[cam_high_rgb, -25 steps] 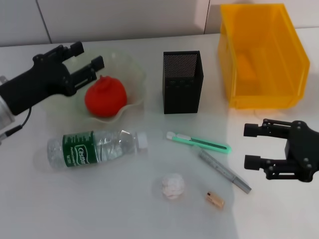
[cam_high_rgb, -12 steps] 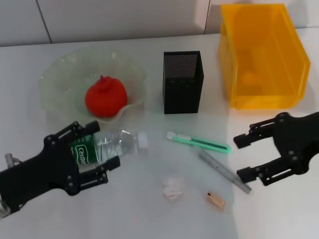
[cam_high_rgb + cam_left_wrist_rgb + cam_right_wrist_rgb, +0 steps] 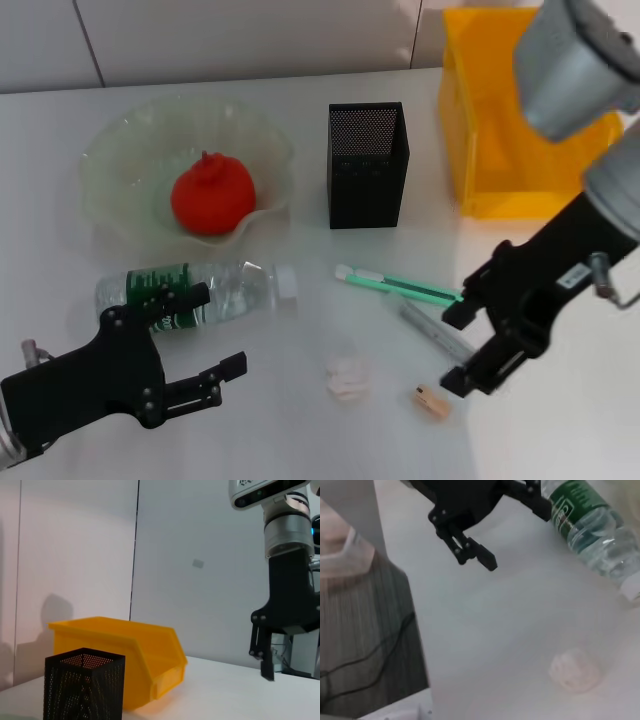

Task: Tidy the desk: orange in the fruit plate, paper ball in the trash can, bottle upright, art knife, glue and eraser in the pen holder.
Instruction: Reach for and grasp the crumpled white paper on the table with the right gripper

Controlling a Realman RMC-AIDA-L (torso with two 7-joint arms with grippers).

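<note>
Head view: left gripper (image 3: pixel 212 335), fingers apart, w/ bottle (image 3: pixel 195 293) lying at upper finger; right gripper (image 3: pixel 462 345), fingers apart, above eraser (image 3: pixel 431 402); paper ball (image 3: pixel 347 379) between grippers. Orange (image 3: pixel 211 195) in fruit plate (image 3: pixel 120 150). Right wrist view: paper ball (image 3: pixel 574 670) on counter (image 3: pixel 510 620).

The head camera looks steeply down over the whole desk (image 3: pixel 300 440). The left wrist camera sits low near the desk, facing level across it toward the pen holder (image 3: pixel 82 685), the trash can (image 3: pixel 135 657) and the wall. The right wrist camera looks down closely at the bottle (image 3: pixel 592 527) and paper ball (image 3: pixel 572 670), both also in the head view.
</note>
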